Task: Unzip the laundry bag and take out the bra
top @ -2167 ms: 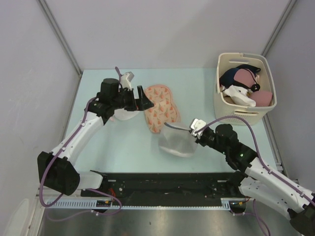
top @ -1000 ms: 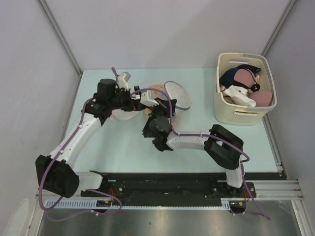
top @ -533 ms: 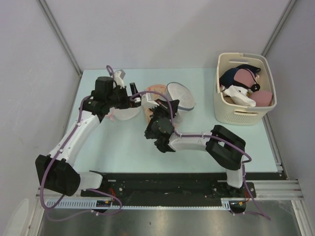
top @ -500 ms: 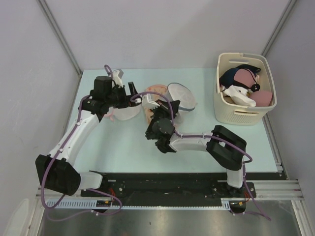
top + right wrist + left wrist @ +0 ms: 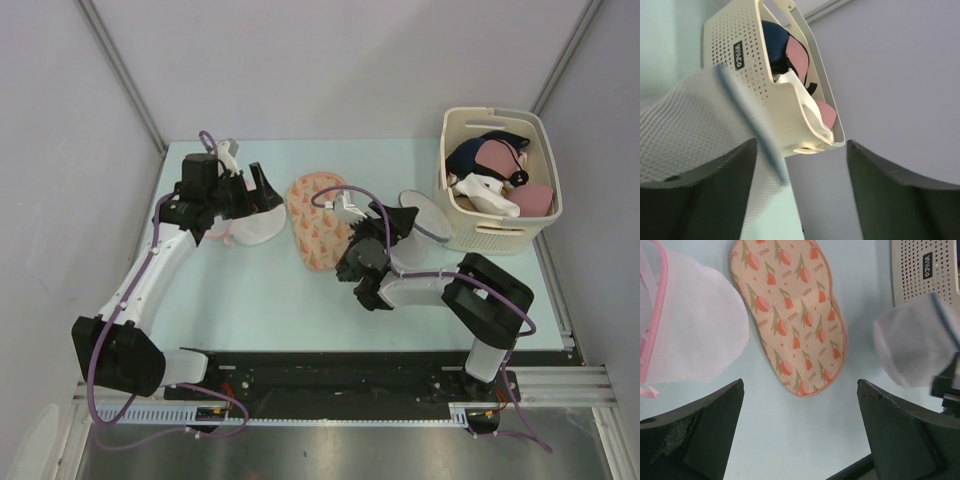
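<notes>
The bra [image 5: 318, 222], a peach piece with a tulip print, lies flat on the table, out of any bag; the left wrist view shows all but the bra's top end. A white mesh laundry bag with pink trim [image 5: 252, 228] lies left of it, under my open, empty left gripper [image 5: 255, 190] [image 5: 800, 390]. A second mesh bag with blue trim [image 5: 428, 215] [image 5: 685, 130] is beside the basket, blurred, just off one finger of my right gripper [image 5: 398, 222] [image 5: 801, 145]. Those jaws stand apart with nothing between them.
A cream perforated basket [image 5: 455, 210] [image 5: 740, 55] with several garments stands at the back right, close to the right gripper. The pale blue table [image 5: 250, 290] is bounded by grey walls. The right arm's elbow lies across the near right of the table.
My right arm swung from the bra toward the basket with the blue-trimmed bag, and its jaws have parted. The left gripper drew back to the left.
</notes>
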`<state>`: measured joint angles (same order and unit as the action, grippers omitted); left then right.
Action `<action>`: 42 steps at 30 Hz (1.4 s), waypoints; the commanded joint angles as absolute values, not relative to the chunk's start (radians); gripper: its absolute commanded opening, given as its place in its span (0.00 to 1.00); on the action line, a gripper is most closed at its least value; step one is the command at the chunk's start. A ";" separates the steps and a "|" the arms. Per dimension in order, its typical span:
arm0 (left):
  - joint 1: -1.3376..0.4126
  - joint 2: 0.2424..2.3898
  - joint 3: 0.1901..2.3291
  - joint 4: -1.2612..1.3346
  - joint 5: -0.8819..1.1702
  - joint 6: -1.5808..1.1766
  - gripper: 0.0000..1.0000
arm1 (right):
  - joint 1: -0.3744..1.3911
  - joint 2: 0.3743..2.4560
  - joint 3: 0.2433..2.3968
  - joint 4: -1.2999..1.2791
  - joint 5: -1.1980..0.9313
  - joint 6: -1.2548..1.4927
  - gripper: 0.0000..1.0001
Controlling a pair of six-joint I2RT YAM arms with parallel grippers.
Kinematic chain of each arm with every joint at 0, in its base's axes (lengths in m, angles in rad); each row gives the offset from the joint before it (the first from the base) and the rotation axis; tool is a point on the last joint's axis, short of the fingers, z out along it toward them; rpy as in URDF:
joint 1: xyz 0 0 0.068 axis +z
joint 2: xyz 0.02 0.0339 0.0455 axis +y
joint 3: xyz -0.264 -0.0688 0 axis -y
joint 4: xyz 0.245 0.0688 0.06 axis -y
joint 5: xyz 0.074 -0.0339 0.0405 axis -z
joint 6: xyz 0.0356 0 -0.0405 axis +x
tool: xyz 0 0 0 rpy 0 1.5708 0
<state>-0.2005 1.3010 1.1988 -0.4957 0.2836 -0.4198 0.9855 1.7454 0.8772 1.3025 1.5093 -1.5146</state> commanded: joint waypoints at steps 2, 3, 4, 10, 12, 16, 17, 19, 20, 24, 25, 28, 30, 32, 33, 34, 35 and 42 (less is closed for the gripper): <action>-0.199 1.285 1.203 -0.469 0.342 -0.437 1.00 | 1.072 1.838 1.018 1.588 1.763 -1.549 0.93; -0.199 1.287 1.203 -0.466 0.357 -0.437 1.00 | 1.092 1.847 1.040 1.589 1.763 -1.561 0.95; -0.199 1.292 1.203 -0.465 0.367 -0.443 1.00 | 1.097 1.850 1.070 1.589 1.764 -1.583 0.96; -0.213 1.293 1.186 -0.431 0.387 -0.454 1.00 | 1.092 1.832 1.129 1.591 1.761 -1.647 0.98; -0.219 1.299 1.189 -0.428 0.385 -0.457 1.00 | 1.097 1.865 1.183 1.591 1.756 -1.669 0.98; -0.218 1.289 1.216 -0.437 0.348 -0.454 1.00 | 1.120 1.913 1.302 1.592 1.759 -1.641 0.98; -0.216 1.284 1.235 -0.442 0.338 -0.453 1.00 | 1.130 1.913 1.334 1.591 1.759 -1.635 0.98; -0.212 1.269 1.246 -0.446 0.325 -0.448 1.00 | 1.146 1.913 1.466 1.592 1.759 -1.646 0.97; -0.210 1.264 1.252 -0.446 0.324 -0.448 1.00 | 1.160 1.920 1.512 1.591 1.756 -1.669 0.97; -0.209 1.256 1.247 -0.434 0.334 -0.466 1.00 | 1.180 1.962 1.821 1.591 1.759 -1.765 0.98; -0.209 1.258 1.243 -0.431 0.340 -0.471 1.00 | 1.183 1.973 1.880 1.591 1.758 -1.782 0.97; -0.209 1.262 1.229 -0.428 0.333 -0.479 1.00 | 1.198 2.014 2.071 1.589 1.758 -1.860 0.98; -0.209 1.266 1.238 -0.436 0.334 -0.474 1.00 | 1.203 2.077 2.169 1.588 1.761 -1.949 0.99; -0.209 1.272 1.246 -0.436 0.344 -0.472 1.00 | 1.204 2.111 2.271 1.586 1.761 -2.035 1.00; -0.209 1.273 1.246 -0.427 0.351 -0.472 1.00 | 1.210 2.123 2.295 1.586 1.763 -2.043 1.00; -0.209 1.272 1.246 -0.422 0.354 -0.472 1.00 | 1.212 2.146 2.316 1.585 1.761 -2.054 1.00; -0.209 1.272 1.247 -0.419 0.356 -0.474 1.00 | 1.215 2.154 2.347 1.585 1.764 -2.056 1.00; -0.209 1.281 1.255 -0.420 0.393 -0.466 1.00 | 1.250 2.089 2.203 1.592 1.701 -1.939 1.00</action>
<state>-0.2127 1.2919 1.2110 -0.4419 0.3519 -0.4694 1.2179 2.1509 2.2841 1.3186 1.5074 -1.9675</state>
